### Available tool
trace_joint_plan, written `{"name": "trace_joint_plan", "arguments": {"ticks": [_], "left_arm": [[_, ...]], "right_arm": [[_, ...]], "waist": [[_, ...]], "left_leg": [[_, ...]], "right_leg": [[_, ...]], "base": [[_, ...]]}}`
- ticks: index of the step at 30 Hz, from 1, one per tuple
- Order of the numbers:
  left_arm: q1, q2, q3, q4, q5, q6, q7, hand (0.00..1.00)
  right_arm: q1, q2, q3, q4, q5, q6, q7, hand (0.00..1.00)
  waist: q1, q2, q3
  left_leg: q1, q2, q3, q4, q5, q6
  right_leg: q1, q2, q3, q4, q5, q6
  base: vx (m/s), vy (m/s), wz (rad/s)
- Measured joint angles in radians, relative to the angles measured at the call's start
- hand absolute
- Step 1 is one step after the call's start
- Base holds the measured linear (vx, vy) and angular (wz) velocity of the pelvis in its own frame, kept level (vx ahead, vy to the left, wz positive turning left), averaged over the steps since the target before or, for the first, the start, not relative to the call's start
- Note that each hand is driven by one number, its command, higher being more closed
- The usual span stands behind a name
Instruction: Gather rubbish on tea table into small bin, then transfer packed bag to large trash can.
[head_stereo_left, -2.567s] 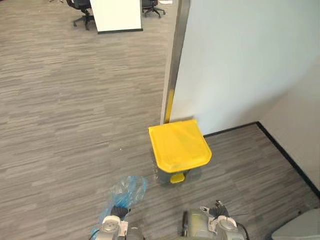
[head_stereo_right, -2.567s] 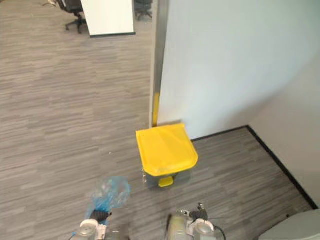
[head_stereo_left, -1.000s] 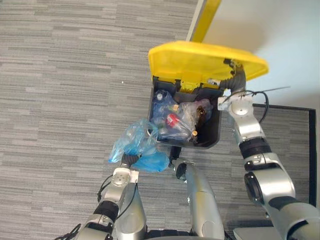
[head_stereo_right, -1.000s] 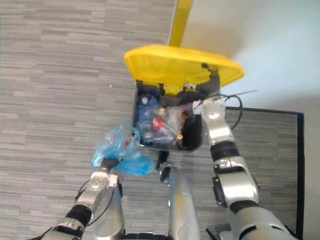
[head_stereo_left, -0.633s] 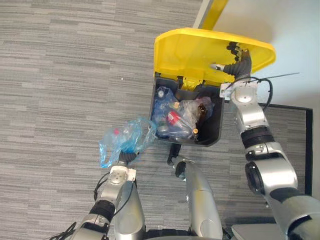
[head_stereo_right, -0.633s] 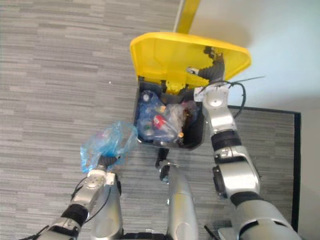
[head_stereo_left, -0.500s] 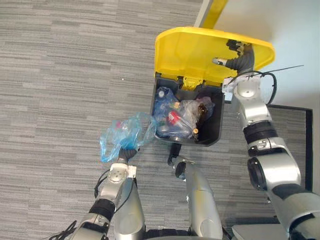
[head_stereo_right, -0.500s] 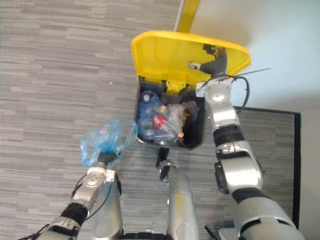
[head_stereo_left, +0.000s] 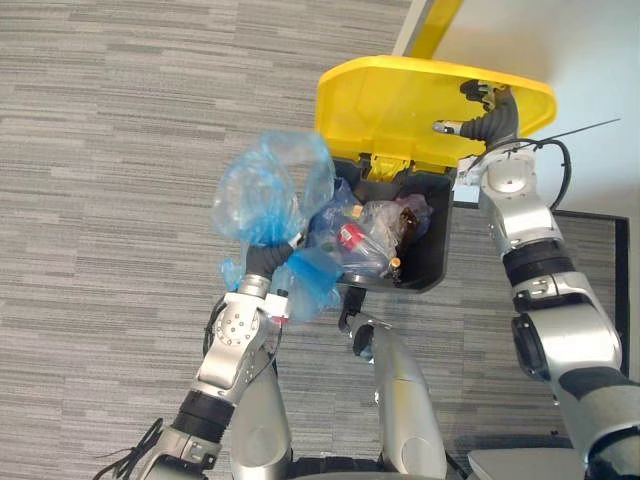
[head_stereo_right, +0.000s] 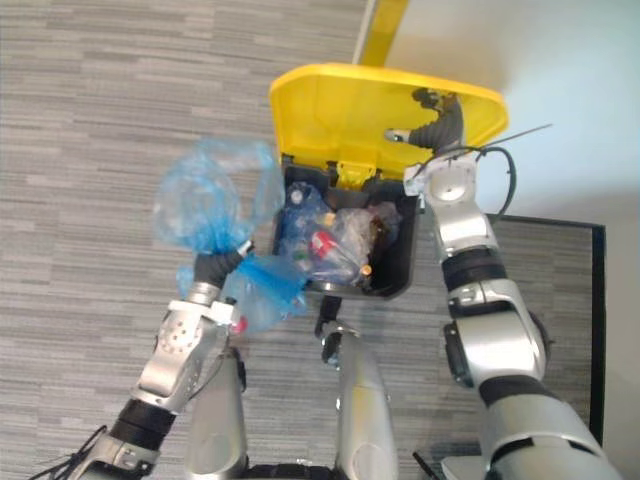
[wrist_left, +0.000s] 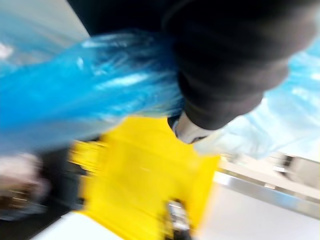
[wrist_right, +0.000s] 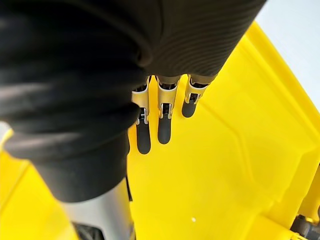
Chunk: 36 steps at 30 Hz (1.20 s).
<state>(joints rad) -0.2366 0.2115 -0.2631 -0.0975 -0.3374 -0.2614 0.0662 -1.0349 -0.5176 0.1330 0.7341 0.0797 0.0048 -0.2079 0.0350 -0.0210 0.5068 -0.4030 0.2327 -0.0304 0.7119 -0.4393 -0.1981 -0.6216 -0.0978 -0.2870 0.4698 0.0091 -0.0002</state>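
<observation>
Left hand (head_stereo_left: 262, 262): raised, fingers clenched on the gathered neck of a blue bag (head_stereo_left: 268, 195). The bag billows above the hand at the front-left corner of the bin (head_stereo_left: 432, 262). Bin: black, on grey floor (head_stereo_left: 120, 150), packed with bottles (head_stereo_left: 348, 236). Lid (head_stereo_left: 385, 100): yellow, tilted up. Right hand (head_stereo_left: 482, 120): straight fingers (wrist_right: 165, 130) flat against the lid's underside.

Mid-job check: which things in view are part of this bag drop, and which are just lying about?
Part of the job:
blue bag, gripped in the left hand
trash can
yellow lid, held up by the right hand
rubbish in the can

Just there:
floor
wall
yellow-marked post
</observation>
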Motion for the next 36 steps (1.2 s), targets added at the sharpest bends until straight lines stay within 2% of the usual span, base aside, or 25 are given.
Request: {"name": "trace_joint_plan", "arguments": {"ticks": [5,10,14,19,27,31,36], "left_arm": [[-0.098,-0.007,-0.088,-0.076,-0.019,-0.012,-0.002,1.0],[-0.257,-0.039,-0.151,-0.077,-0.018,-0.016,0.009,1.0],[-0.328,-0.04,-0.191,-0.054,-0.018,-0.016,0.017,1.0],[-0.414,-0.046,-0.237,0.076,-0.017,-0.008,0.02,1.0],[-0.548,-0.05,-0.236,0.25,0.087,0.03,0.081,1.0],[-0.561,-0.05,-0.236,0.313,0.112,0.04,0.086,1.0],[-0.578,-0.05,-0.236,0.453,0.162,0.077,0.085,1.0]], "right_arm": [[-0.022,-0.018,0.036,0.001,-0.002,-0.003,0.008,0.0],[-0.077,-0.025,0.04,0.001,-0.002,-0.014,0.008,0.0],[-0.095,-0.036,0.061,0.001,-0.002,-0.02,0.004,0.0],[-0.103,-0.034,0.084,0.001,-0.002,-0.023,0.0,0.0],[-0.134,-0.032,0.109,0.001,-0.002,-0.032,-0.006,0.0],[-0.134,-0.032,0.109,0.0,-0.002,-0.037,-0.007,0.0],[-0.135,-0.03,0.109,-0.022,-0.002,-0.049,-0.008,0.0]], "waist": [[-0.011,0.005,0.001],[-0.036,0.007,0.0],[-0.044,0.008,-0.001],[-0.043,0.008,-0.001],[-0.044,0.008,-0.001],[-0.045,0.008,-0.001],[-0.044,0.007,-0.002]], "left_leg": [[0.011,-0.012,0.0,0.006,-0.007,0.012],[0.02,-0.015,0.018,0.007,-0.008,0.014],[0.02,-0.009,0.02,0.007,-0.007,0.014],[0.018,0.002,0.026,0.007,-0.007,0.013],[-0.012,0.018,0.031,0.006,-0.004,0.007],[-0.013,0.021,0.029,0.001,-0.002,0.003],[-0.027,0.022,0.041,0.0,-0.002,0.003]], "right_leg": [[0.012,-0.007,0.009,-0.004,0.002,0.0],[0.012,-0.006,0.025,-0.007,0.009,0.0],[0.012,0.0,0.026,-0.011,0.012,-0.003],[0.012,0.012,0.028,-0.024,0.02,-0.004],[-0.007,0.032,0.026,-0.056,0.038,-0.004],[-0.01,0.035,0.024,-0.056,0.037,-0.003],[-0.032,0.037,0.033,-0.058,0.04,-0.003]], "base": [[-0.04,0.016,0.01],[-0.03,0.011,-0.08],[-0.01,-0.008,-0.04],[-0.02,-0.01,-0.05],[-0.02,-0.007,-0.04],[0.0,0.0,0.0],[-0.02,-0.008,-0.06]]}}
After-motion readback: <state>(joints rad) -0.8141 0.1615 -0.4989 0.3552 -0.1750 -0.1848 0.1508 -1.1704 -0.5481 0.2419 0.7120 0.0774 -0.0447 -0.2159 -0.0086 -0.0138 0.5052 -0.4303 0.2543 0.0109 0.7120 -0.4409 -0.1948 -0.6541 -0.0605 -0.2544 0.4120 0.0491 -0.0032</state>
